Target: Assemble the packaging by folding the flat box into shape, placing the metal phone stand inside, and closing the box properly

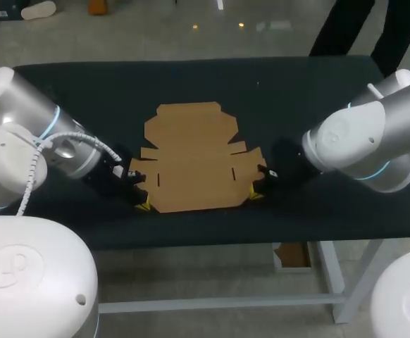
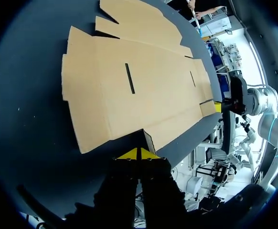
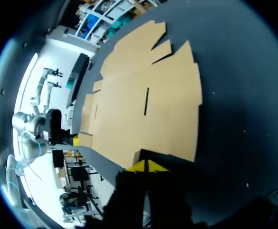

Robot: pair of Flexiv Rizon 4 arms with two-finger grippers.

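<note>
My left gripper (image 1: 144,205) has its fingers pinched together on the near-left corner of the flat box (image 1: 191,158). The box is a brown, slotted cardboard sheet lying unfolded mid-table (image 1: 318,91). My right gripper (image 1: 255,195) is likewise clamped on its near-right corner.

In the head view, the left gripper (image 1: 144,205) is hiding under its own dark body, with only 1 yellow tip showing at the near left corner of the flat box (image 1: 191,158). The right gripper (image 1: 256,196) is showing just as little at the near right corner. The left arm (image 1: 22,148) and right arm (image 1: 374,141) are running off the view's sides.

In each wrist view the 2 yellow tips are sitting closed together at the cardboard's near edge, covering the corner beneath. Whether any cardboard is lying between them is impossible to tell. In the left wrist view the box's far flaps are nearly all in view.
</note>
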